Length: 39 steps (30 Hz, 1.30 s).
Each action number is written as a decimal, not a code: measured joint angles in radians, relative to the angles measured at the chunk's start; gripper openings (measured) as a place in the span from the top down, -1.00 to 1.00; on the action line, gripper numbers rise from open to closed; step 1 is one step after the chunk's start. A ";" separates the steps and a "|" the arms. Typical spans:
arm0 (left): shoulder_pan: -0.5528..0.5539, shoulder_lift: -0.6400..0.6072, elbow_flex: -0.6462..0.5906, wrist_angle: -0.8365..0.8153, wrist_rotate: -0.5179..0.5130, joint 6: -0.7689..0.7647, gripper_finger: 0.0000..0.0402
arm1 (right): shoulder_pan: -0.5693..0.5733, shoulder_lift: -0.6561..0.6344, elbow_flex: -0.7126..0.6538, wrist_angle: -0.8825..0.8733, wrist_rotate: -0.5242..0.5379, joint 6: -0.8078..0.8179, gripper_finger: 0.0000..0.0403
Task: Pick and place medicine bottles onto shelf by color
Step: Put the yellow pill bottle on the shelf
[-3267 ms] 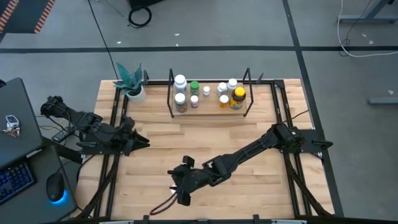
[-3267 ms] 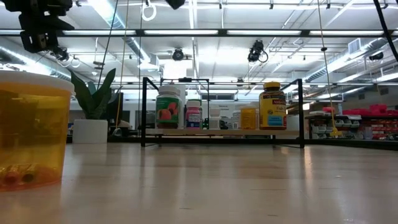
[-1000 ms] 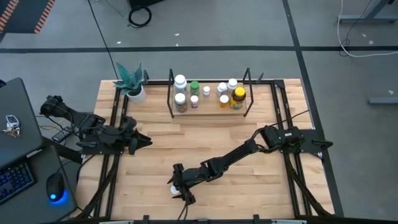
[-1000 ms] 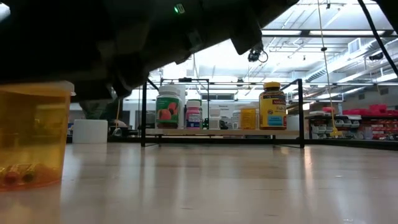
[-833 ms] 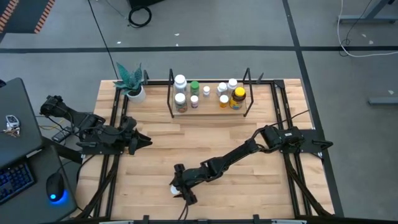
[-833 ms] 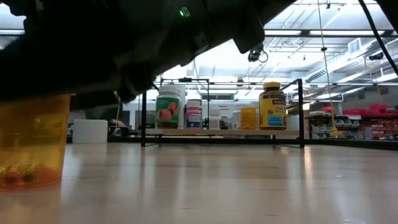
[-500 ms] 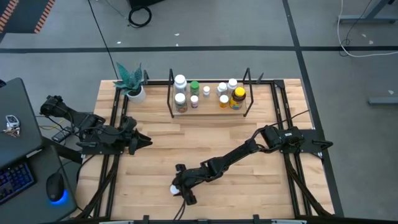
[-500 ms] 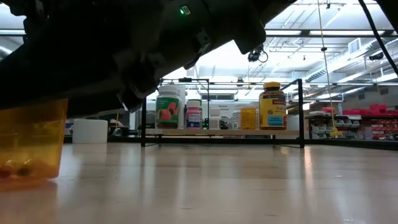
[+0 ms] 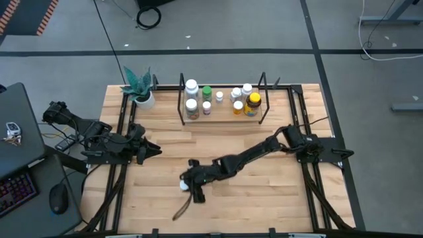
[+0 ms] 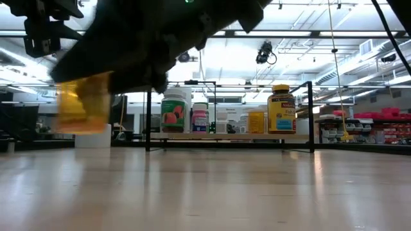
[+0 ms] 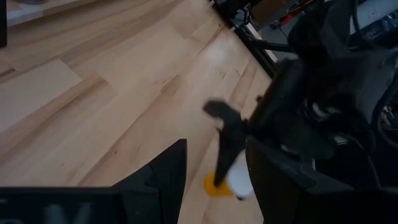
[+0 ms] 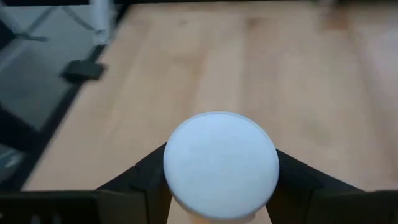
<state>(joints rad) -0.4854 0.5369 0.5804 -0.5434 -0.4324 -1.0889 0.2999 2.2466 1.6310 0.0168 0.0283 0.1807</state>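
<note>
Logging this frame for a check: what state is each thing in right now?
Right gripper: shut on the orange bottle.
Orange bottle: white-capped, lifted clear of the table, carried.
Left gripper: at the table's left side, holding nothing.
Shelf: upright at the far edge, holding bottles.
Shelved bottles: upright, capped.
Plant: upright beside the shelf.

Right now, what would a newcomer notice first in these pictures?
First, the right gripper near the table's front middle, shut on an orange bottle with a white cap, lifted clear of the wood. Next, the shelf at the back edge, already holding several bottles, with a potted plant to its left.
</note>
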 joint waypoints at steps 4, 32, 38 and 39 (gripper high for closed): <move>0.000 0.000 0.000 0.000 0.000 0.000 0.14 | -0.045 -0.061 0.000 -0.094 0.038 -0.031 -0.02; 0.000 0.000 0.000 0.063 -0.051 -0.008 0.14 | -0.259 -0.683 -0.644 -0.043 0.362 0.037 -0.02; 0.000 0.000 0.000 0.069 -0.072 -0.027 0.14 | -0.343 -0.683 -0.692 0.092 0.494 0.080 -0.02; 0.000 0.000 0.000 0.069 -0.072 -0.028 0.14 | -0.362 -0.675 -0.693 0.103 0.494 0.104 -0.02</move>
<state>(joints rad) -0.4855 0.5365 0.5804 -0.4740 -0.5049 -1.1167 -0.0618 1.5717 0.9376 0.1202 0.5228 0.2844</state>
